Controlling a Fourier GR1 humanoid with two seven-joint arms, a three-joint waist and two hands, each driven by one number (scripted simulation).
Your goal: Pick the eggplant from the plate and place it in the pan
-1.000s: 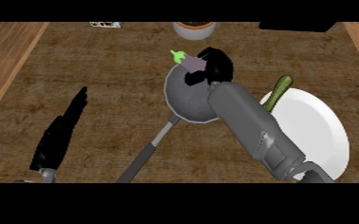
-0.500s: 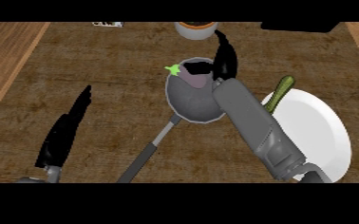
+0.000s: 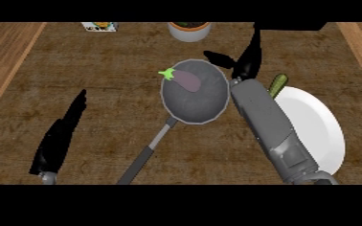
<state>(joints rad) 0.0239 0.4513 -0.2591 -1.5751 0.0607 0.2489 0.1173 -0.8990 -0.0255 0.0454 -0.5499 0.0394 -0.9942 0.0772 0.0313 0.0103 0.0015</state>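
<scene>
A purple eggplant (image 3: 186,81) with a green stem lies in the grey pan (image 3: 198,105) near its far left rim. The pan's handle runs toward the lower left. My right hand (image 3: 244,60) is raised just beyond the pan's right rim, fingers straight and pointing away, thumb spread left, holding nothing. The white plate (image 3: 314,127) sits right of my right forearm, with nothing on its visible part. My left hand (image 3: 60,134) rests open at the lower left, fingers pointing up.
A green vegetable (image 3: 277,84) lies against the plate's far left edge. A white plant pot stands at the back centre, a small box (image 3: 99,26) at the back left. Wooden edges border both sides of the counter.
My right hand has let go of the eggplant, which now lies in the pan. The hand has opened and lifted away toward the back right. The left hand has barely moved.
</scene>
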